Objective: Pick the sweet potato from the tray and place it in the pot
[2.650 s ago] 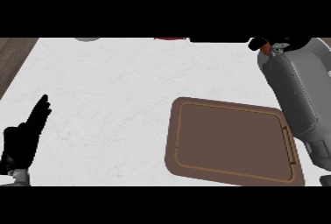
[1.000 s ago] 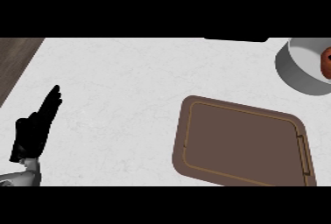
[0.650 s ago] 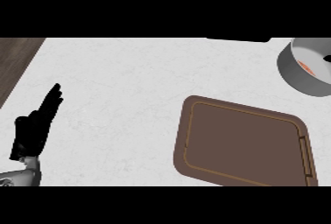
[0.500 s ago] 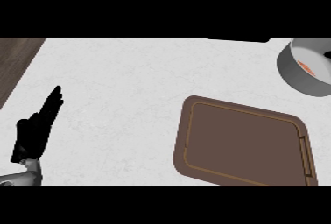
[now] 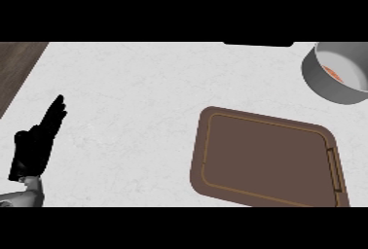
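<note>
The white counter (image 5: 137, 87) fills nearly the whole head view, with a strip of dark wood floor (image 5: 18, 63) showing past its upper left corner. Next in size comes the brown tray (image 5: 266, 158), a rounded rectangle sitting right of centre and turned slightly, its flat surface bare, a thin lighter line running just inside its rim. Up in the top right corner sits the grey pot (image 5: 336, 73), partly cut by the view's edge, well apart from the tray. Then the left hand (image 5: 36, 146), black, low at the left side on the end of a grey wrist, fingers straight and pressed together, pointing up and a little to the right, resting above the counter and holding nothing. The right hand shows nowhere in the view. And the smallest: the sweet potato (image 5: 333, 74), just an orange sliver visible inside the pot, down against its inner wall, most of it hidden by the rim.
</note>
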Motion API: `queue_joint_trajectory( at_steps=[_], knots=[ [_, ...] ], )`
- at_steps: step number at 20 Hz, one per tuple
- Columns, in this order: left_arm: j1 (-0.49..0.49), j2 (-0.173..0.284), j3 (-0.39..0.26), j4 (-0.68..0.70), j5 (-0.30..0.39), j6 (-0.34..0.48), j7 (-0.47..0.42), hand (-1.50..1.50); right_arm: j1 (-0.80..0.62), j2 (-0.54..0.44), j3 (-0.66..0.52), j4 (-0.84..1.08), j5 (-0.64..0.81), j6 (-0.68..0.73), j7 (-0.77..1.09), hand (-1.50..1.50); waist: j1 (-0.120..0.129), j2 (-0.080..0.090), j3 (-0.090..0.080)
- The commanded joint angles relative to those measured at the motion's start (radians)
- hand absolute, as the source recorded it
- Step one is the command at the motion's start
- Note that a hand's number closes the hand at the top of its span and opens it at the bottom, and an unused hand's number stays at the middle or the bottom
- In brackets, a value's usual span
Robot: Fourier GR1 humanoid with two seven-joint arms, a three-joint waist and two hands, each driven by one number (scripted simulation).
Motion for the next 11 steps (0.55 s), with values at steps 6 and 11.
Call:
queue_joint_trajectory(
  at_steps=[6,11],
  knots=[
    [0.097,0.016,0.035,-0.057,0.029,-0.022,0.004,0.0,0.112,-0.047,-0.112,0.023,-0.157,0.218,-0.156,-1.5,-0.035,-0.022,-0.004],
    [0.027,0.0,0.024,-0.037,-0.01,0.013,0.042,0.0,0.162,-0.034,-0.123,-0.013,-0.218,0.235,-0.205,-1.5,-0.05,-0.025,-0.005]
  ],
)
